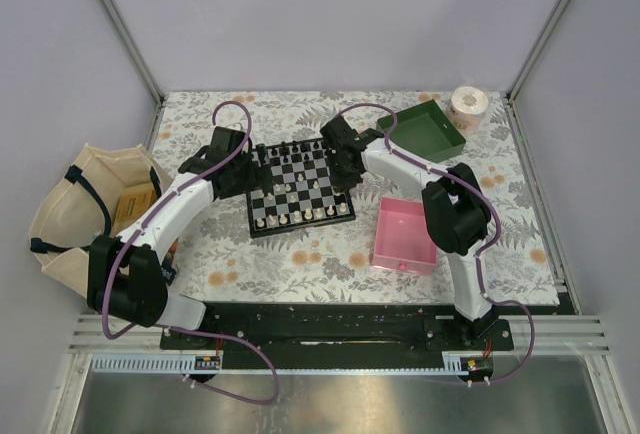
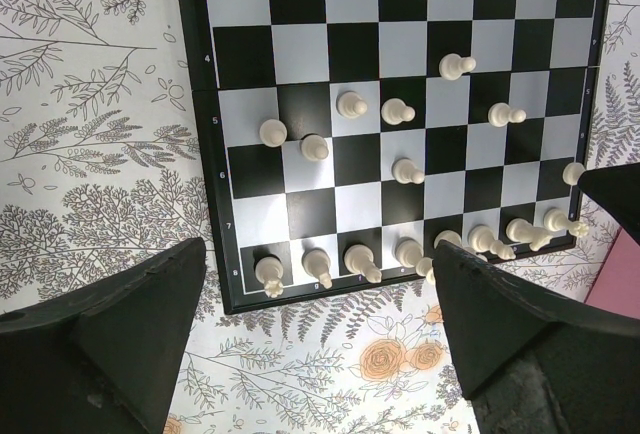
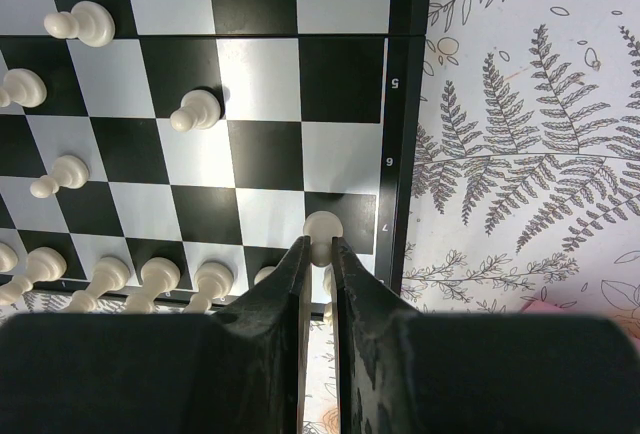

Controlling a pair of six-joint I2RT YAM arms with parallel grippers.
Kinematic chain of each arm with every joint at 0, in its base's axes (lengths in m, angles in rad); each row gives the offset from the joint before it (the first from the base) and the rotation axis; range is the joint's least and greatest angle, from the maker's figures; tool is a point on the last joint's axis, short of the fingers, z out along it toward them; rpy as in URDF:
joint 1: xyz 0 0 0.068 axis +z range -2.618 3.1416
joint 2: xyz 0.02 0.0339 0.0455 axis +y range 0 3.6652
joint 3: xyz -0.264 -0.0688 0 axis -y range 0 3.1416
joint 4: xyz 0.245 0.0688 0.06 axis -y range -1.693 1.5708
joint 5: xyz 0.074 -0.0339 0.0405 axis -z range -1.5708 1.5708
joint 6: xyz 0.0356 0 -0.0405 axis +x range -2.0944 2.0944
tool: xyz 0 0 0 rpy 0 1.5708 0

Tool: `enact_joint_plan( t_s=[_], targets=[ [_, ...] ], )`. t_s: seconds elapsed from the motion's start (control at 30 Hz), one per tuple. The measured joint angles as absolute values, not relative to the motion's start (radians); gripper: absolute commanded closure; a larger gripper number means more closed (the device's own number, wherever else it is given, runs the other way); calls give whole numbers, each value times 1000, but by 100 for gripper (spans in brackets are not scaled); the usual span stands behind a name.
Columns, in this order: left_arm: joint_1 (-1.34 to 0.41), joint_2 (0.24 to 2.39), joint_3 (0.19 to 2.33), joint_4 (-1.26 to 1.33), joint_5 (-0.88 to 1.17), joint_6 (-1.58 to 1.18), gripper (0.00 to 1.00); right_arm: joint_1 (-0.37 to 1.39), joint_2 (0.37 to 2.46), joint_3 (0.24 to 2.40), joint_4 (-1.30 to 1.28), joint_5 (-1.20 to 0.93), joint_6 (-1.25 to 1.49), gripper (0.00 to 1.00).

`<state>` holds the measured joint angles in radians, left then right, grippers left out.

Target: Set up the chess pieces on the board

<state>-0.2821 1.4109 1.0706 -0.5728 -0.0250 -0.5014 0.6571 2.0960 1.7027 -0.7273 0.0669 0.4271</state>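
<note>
The right gripper [image 3: 320, 254] is pinched nearly closed on a cream pawn [image 3: 322, 224], which stands upright at its fingertips, lower centre of its wrist view, just inside the board [image 3: 400, 134]'s right border. The left gripper [image 2: 320, 259] gapes wide, holding nothing, above the row of white pieces [image 2: 360, 262]

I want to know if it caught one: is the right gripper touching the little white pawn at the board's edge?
Touching. The right wrist view shows the right gripper pinching the white pawn, its fingertips pressed against both sides.

Floral table [image 1: 262, 266] carries board [image 1: 300, 188], pink tray [image 1: 405, 239], green tray [image 1: 425, 132].
</note>
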Motion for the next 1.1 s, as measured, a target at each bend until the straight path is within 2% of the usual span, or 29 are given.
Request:
enact_joint_plan(
  t_s=[1.1],
  targets=[
    [-282,1413,1071,-573,-22,-502,1,657,2119,1686,-730,61,427,79]
  ],
)
